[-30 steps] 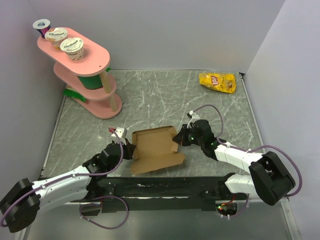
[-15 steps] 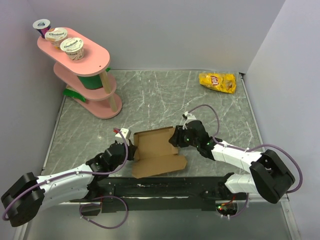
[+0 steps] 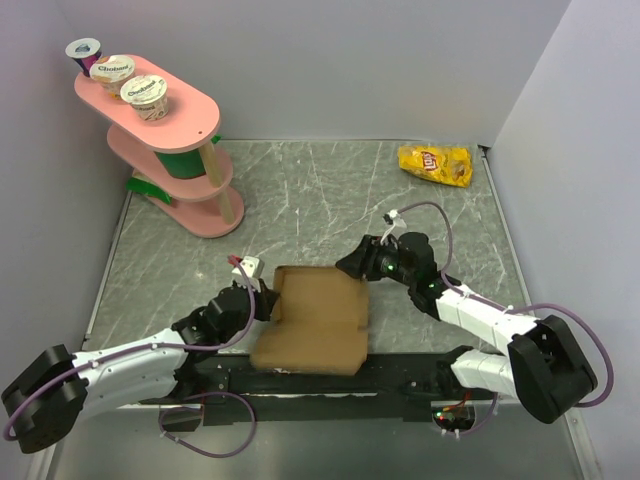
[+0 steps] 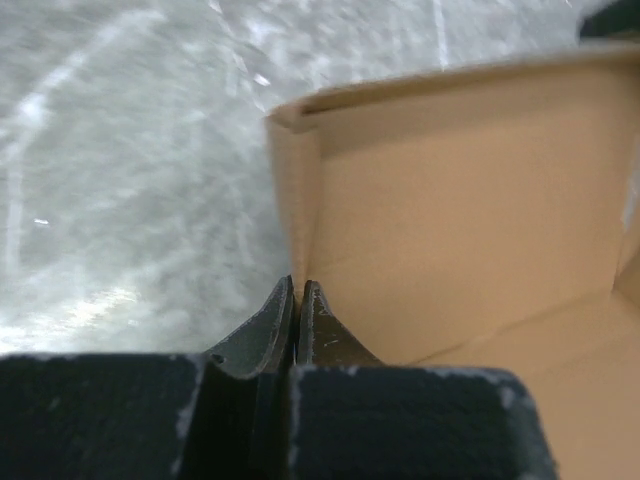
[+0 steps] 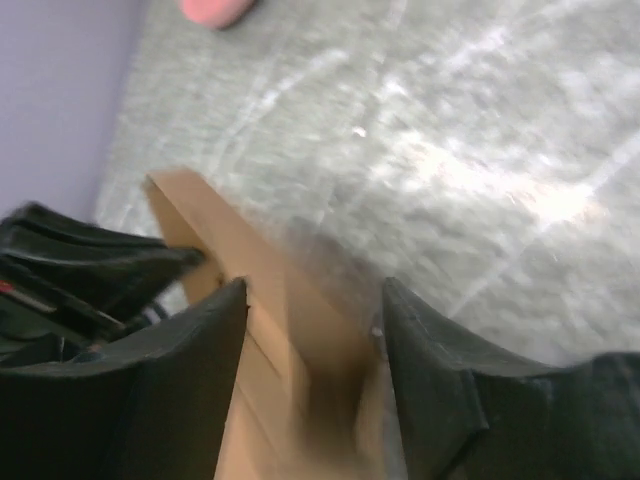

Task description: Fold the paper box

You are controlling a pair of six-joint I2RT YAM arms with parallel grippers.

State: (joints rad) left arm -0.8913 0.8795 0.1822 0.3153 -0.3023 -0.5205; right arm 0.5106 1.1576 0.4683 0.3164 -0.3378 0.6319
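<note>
The paper box (image 3: pixel 315 320) lies on the bench (image 3: pixel 330 190) right in front of my two bases, between my arms, with its near edge at the bench's near edge. From above it shows as a plain brown slab with a raised wall along its left side. As far as I can judge, it runs a little longer from far to near than across, and it slants slightly to the left as it comes toward me.

My left tool (image 4: pixel 297 290) is closed tight. Its fingertips meet on the thin upright wall at the box's far-left corner, so I take it that I am pinching that wall. The open inside of the box spreads away to the right of the fingers.

My right tool (image 5: pixel 315 290) stands well open at the box's far-right corner. A cardboard edge passes between the two fingers, but it is blurred in the wrist view. I see no squeeze on it, so I judge that this tool holds nothing.

The coming move turns on that far-right corner. The box lies toward me and to the left of the right tool, and the right arm is the nearer one to the far edge. I would work that edge while the left tool anchors the opposite wall.
</note>
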